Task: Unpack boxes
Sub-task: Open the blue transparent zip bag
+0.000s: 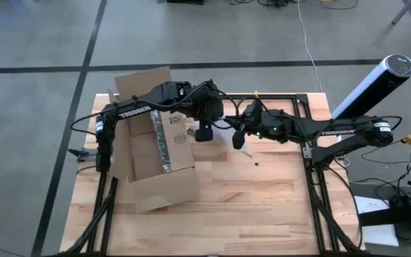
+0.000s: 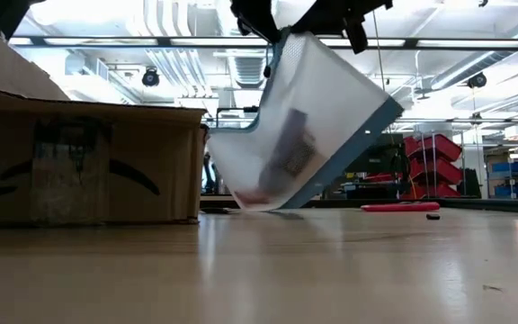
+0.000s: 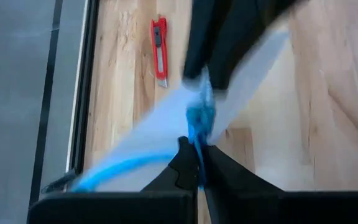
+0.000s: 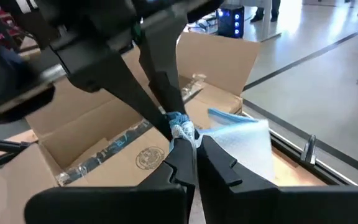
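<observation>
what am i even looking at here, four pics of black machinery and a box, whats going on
This is a two-armed robot at a wooden table, seen by four cameras at the same moment. One camera looks straight down, one sits level with the tabletop, and one rides on each arm's wrist.

The brown corrugated cardboard box lies opened on the table. Beside it, both arms meet over the middle. The left tool and the right tool each pinch the crumpled blue edge of a clear plastic pouch. In the level view the pouch hangs tilted, its lower end at or near the tabletop; something dark shows inside, but I can't tell what.

A small red utility knife lies on the wood, touched by neither arm.
</observation>
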`<action>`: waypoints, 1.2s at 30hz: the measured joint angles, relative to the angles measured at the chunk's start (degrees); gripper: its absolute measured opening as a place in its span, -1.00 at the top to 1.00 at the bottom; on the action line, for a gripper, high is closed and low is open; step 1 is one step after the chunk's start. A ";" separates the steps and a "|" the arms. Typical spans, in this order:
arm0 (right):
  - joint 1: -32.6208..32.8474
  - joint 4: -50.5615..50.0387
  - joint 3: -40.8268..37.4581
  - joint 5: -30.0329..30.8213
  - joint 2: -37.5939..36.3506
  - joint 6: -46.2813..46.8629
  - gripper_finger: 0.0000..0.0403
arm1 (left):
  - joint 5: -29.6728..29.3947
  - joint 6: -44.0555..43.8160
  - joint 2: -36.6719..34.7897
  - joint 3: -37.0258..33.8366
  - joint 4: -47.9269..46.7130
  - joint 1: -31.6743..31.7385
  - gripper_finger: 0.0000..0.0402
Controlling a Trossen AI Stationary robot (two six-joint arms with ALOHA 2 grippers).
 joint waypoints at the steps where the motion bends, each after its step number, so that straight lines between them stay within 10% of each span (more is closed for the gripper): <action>1: 0.00 0.51 0.02 0.90 -0.46 0.02 1.00 | -0.35 0.04 0.00 -0.12 -1.83 0.07 1.00; 21: -1.07 -5.94 0.20 -11.75 0.28 6.56 0.96 | 0.76 0.65 0.07 -1.38 2.89 0.73 1.00; 36: -1.34 -5.45 0.17 -8.97 0.53 11.62 0.10 | 2.76 -0.08 0.09 -1.38 6.31 0.73 1.00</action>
